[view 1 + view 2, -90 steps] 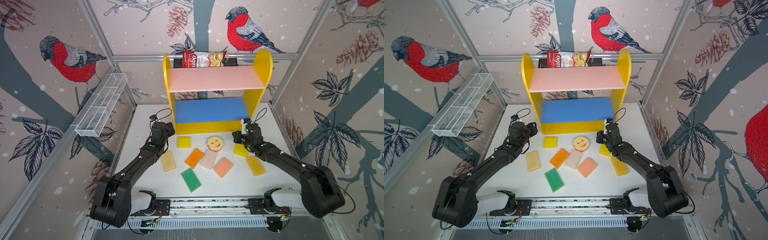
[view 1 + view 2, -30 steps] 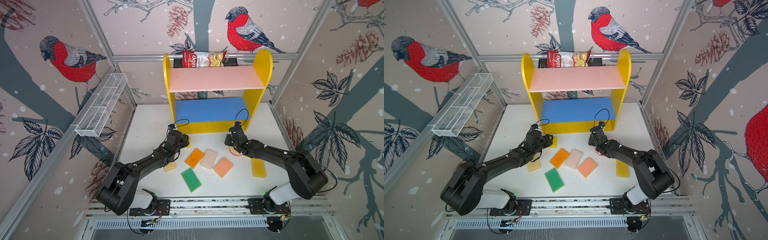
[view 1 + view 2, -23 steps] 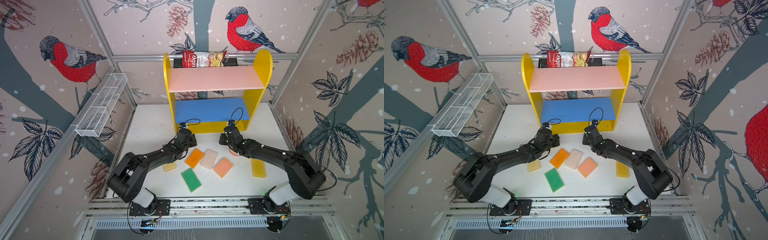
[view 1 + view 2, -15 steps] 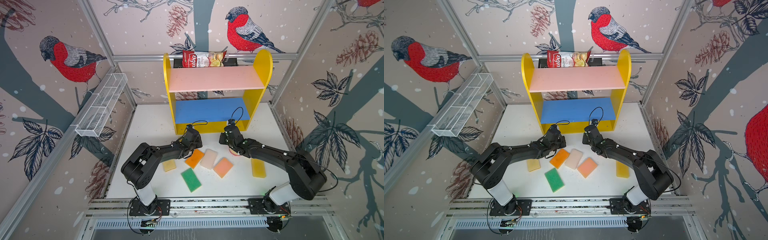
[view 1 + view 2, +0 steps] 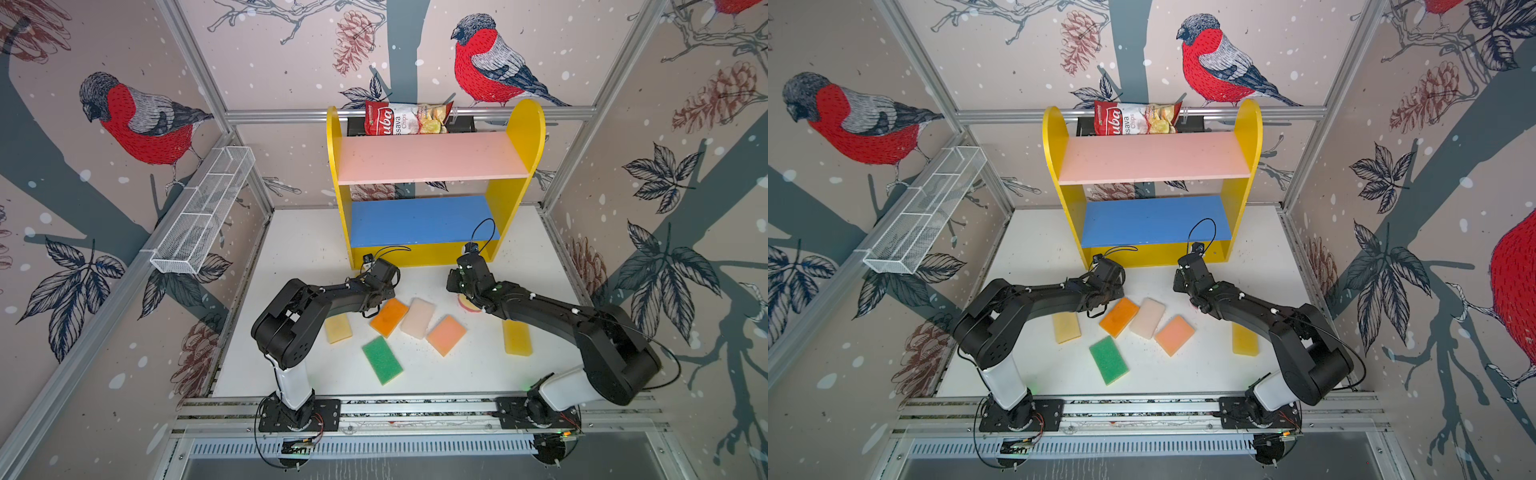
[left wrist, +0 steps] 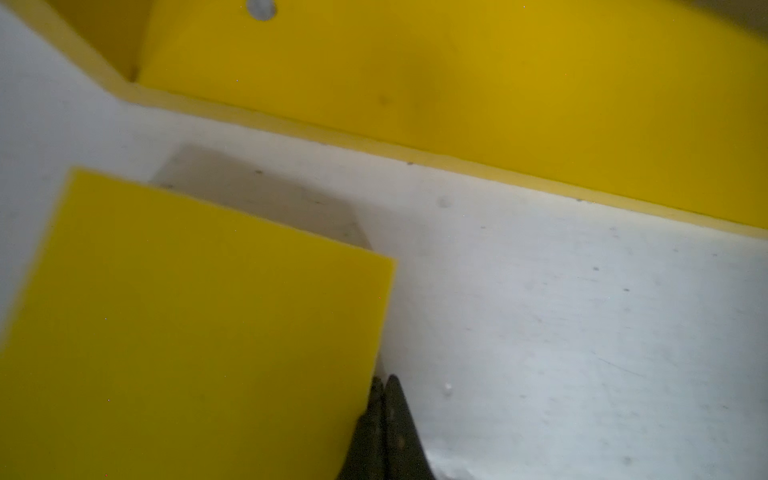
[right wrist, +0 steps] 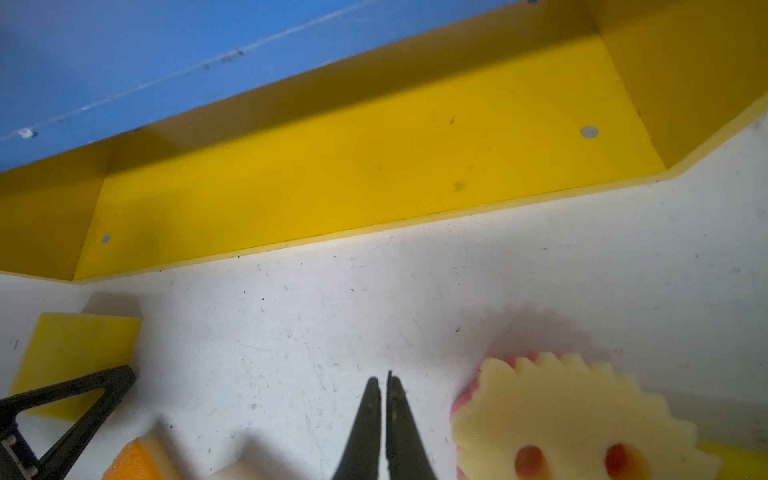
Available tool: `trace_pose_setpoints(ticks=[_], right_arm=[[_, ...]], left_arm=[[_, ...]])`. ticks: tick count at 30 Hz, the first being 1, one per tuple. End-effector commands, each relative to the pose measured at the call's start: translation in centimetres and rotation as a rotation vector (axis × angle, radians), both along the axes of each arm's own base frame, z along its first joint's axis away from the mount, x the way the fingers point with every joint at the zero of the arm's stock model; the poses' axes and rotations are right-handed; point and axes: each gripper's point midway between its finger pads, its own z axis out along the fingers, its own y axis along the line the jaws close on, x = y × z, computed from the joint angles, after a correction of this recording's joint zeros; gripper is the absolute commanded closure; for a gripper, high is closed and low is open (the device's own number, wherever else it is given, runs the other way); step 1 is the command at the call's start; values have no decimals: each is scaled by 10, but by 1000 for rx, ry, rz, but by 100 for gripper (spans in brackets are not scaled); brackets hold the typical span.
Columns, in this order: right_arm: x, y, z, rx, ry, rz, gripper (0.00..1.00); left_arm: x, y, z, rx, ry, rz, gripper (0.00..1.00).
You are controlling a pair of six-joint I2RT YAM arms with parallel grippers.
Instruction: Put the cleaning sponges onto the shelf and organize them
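The shelf (image 5: pixel 424 162) stands at the back with bare pink, blue and yellow boards. Several cleaning sponges lie on the table before it: pale yellow (image 5: pixel 338 328), orange (image 5: pixel 389 316), cream (image 5: pixel 417 318), salmon (image 5: pixel 446 334), green (image 5: pixel 382 360) and yellow (image 5: pixel 516 337). My left gripper (image 6: pixel 384 378) is shut, its tips against the edge of a bright yellow sponge (image 6: pixel 187 332) close to the shelf base (image 6: pixel 457 83). My right gripper (image 7: pixel 384 376) is shut and empty beside the round smiley sponge (image 7: pixel 561 415), which peeks from under the right arm in a top view (image 5: pixel 467 305).
A red-and-white chips bag (image 5: pixel 407 118) rests behind the top of the shelf. A white wire basket (image 5: pixel 203 212) hangs on the left wall. Both arms lie low over the table, their wrists just in front of the shelf's yellow base (image 7: pixel 353 166).
The left arm has swung right along the shelf front and its jaws have closed beside the bright yellow sponge. The right gripper has stayed by the smiley sponge.
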Motion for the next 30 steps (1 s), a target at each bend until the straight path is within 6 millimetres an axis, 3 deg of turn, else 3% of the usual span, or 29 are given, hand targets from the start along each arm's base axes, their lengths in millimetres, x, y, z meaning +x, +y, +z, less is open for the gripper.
trace_pose_setpoints(ticks=[1,7,12,18,24,30], right_arm=[[4,6,4,41,-7,-1,91],[3,8,1,43,2,3,91],[2,9,-2,46,10,11,90],[0,19,-2,80,16,34,90],[-7,44,2,90,18,129,88],[-15,63,-1,61,16,179,86]], left_arm=[[-8,31,-4,73,28,58,100],[-10,83,-2,126,26,165,100],[-4,114,8,134,0,235,100],[-1,101,19,38,-20,189,100],[-9,91,42,-38,-69,143,100],[-22,69,68,-122,-124,45,77]])
